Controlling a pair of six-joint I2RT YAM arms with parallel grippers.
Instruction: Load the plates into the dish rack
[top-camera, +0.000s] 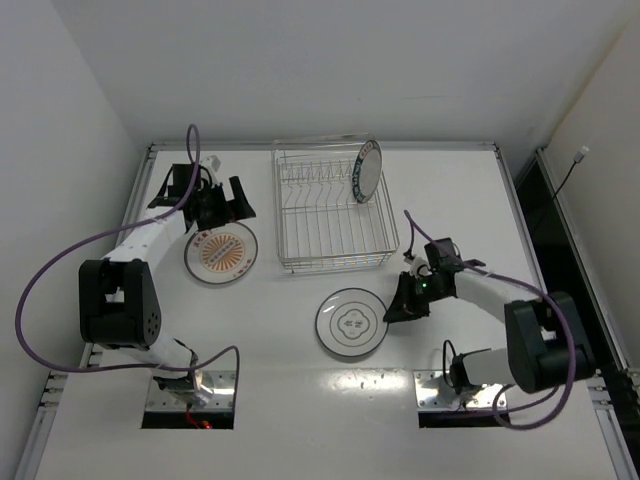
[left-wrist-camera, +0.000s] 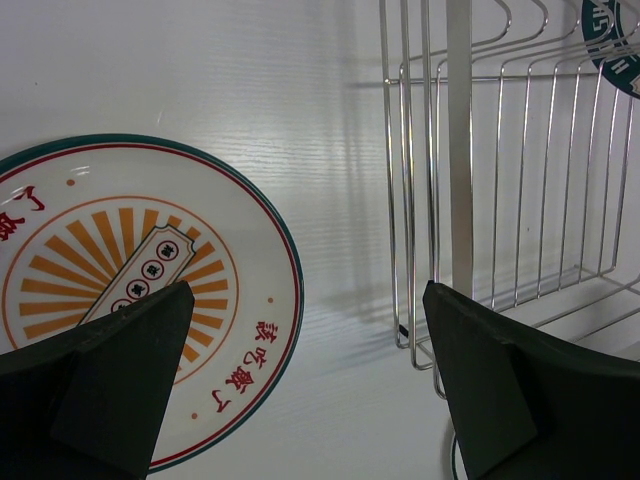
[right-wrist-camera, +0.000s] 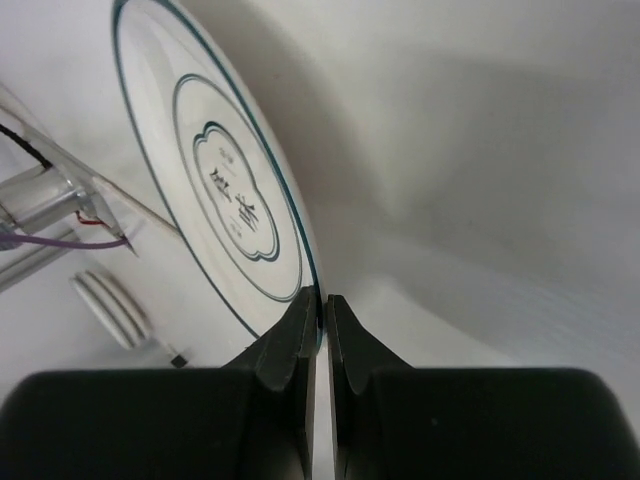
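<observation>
The orange sunburst plate (top-camera: 221, 251) lies flat on the table left of the dish rack (top-camera: 300, 250). My left gripper (top-camera: 224, 207) is open and empty just behind that plate's far edge. In the left wrist view the plate (left-wrist-camera: 120, 250) is under the left finger, the rack (left-wrist-camera: 460, 150) is by the right finger, and the gripper (left-wrist-camera: 310, 390) spans bare table. The white plate with the dark ring (top-camera: 351, 322) sits in front of the rack. My right gripper (top-camera: 392, 310) is shut on its right rim. The wrist view shows the gripper (right-wrist-camera: 321, 303) pinching the plate's (right-wrist-camera: 220, 190) edge.
A third plate with a dark patterned rim (top-camera: 367, 170) stands upright in the rack's back right corner; its edge shows in the left wrist view (left-wrist-camera: 615, 45). White walls close in the table on the left, back and right.
</observation>
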